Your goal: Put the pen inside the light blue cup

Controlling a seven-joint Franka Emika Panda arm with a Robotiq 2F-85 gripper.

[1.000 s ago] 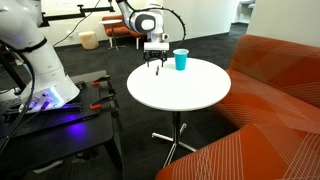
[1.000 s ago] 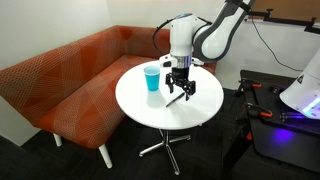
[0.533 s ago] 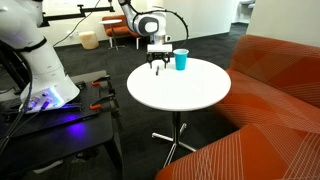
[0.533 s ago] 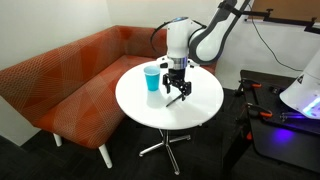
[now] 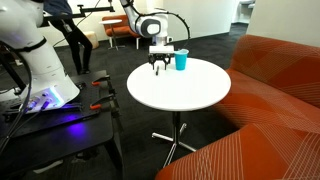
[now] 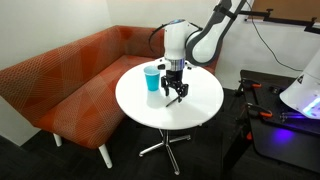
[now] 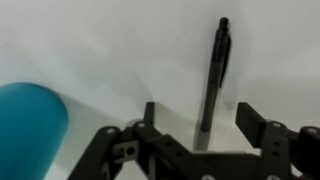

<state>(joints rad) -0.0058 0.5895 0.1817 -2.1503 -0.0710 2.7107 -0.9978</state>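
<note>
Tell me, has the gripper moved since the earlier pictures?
Yes. The gripper has shifted sideways toward the light blue cup, which stands fixed on the white table; their gap is smaller.

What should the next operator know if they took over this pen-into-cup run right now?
Gripper: open, jaws wide apart, holding nothing.
Pen: lies on the white table; in the wrist view its near end sits between the jaws, ungripped.
Light blue cup: upright on the table, close beside the gripper, with no pen in it.
Done: the gripper is lined up over the pen.
Left: close on the pen, lift it, carry it over the cup's rim and release it inside.
</note>
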